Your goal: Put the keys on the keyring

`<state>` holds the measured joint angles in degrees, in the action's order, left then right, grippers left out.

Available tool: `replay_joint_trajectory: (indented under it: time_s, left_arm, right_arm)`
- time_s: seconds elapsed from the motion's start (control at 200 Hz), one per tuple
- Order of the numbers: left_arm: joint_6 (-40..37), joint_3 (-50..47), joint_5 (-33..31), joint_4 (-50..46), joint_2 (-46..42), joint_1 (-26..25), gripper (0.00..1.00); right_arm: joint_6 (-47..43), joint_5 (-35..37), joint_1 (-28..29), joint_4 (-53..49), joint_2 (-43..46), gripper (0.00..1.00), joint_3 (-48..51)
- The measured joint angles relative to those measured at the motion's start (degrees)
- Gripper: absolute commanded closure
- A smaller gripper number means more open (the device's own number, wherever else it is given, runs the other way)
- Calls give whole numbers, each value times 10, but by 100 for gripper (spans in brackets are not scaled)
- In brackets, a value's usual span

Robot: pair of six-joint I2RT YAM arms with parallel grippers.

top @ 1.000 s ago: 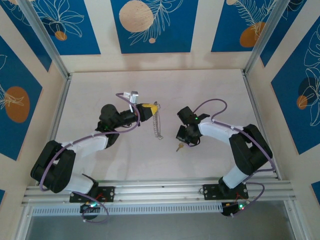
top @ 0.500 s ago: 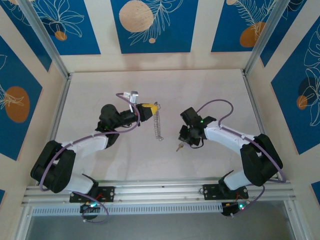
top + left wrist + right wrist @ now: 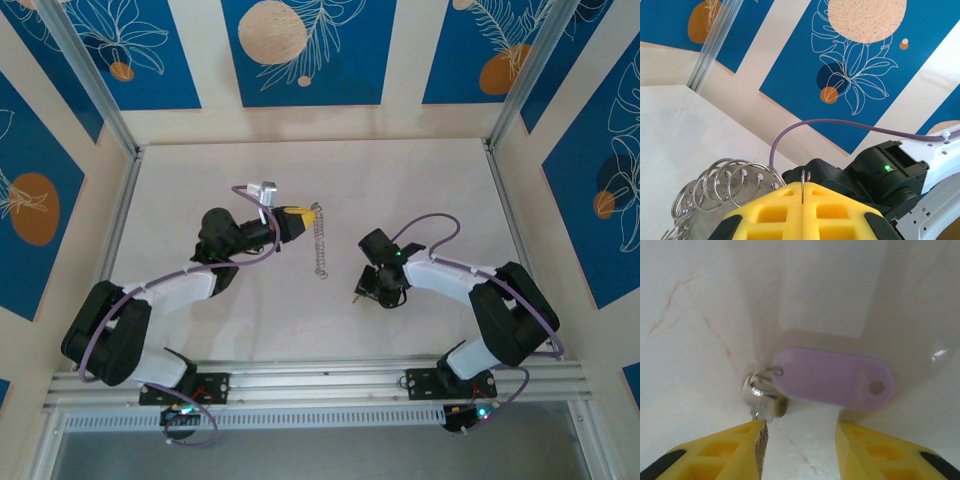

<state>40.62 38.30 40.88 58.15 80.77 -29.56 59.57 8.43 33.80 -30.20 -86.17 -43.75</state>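
**Ring held ready, key not yet picked up**

The task is at an early stage. The left gripper [image 3: 803,192] has its yellow fingers pressed together on a thin wire end of the large silvery-grey metal keyring [image 3: 320,245]. From above, the keyring hangs out from that gripper towards the near side as a narrow, beaded line over the pale tabletop [image 3: 200,170]. In the left wrist view its loops fan out like a coil just beside the fingers. So one half of the job looks ready: the ring is gripped and presented.

The other half is not done. The small brass-coloured metal key with a pale lilac plastic tag [image 3: 832,377] lies flat on the tabletop, well apart from the keyring. The right gripper [image 3: 800,432] is low over it with its jaws partly open and nothing between them but bare tabletop. The key lies just beside the tip of one finger, and the lilac tag lies beyond the gap. I cannot tell whether that finger touches the metal.

By my judgement three steps are left: closing on the key, lifting it, and carrying it across to thread it onto the ring.

The scene has no box or tray. The keyring is the only holder here, and none of its loops that I can see carries a key.
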Motion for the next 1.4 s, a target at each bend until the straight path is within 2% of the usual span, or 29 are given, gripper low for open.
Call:
replay_joint_trajectory:
  time_s: [0.29,0.65,1.195,1.4]
  left_arm:
    - [0,2,0,0,1,0,100]
    - [0,8,2,0,1,0,100]
    - [9,8,4,2,1,0,100]
    - [11,8,6,7,1,0,100]
  right_arm:
    - [-20,-29,-30,-29,-35,59,-38]
    - [-52,-4,-57,6,-48,59,-96]
    - [-10,33,-2,-49,-40,61,-93]
    - [-6,39,4,-67,-68,61,-107]
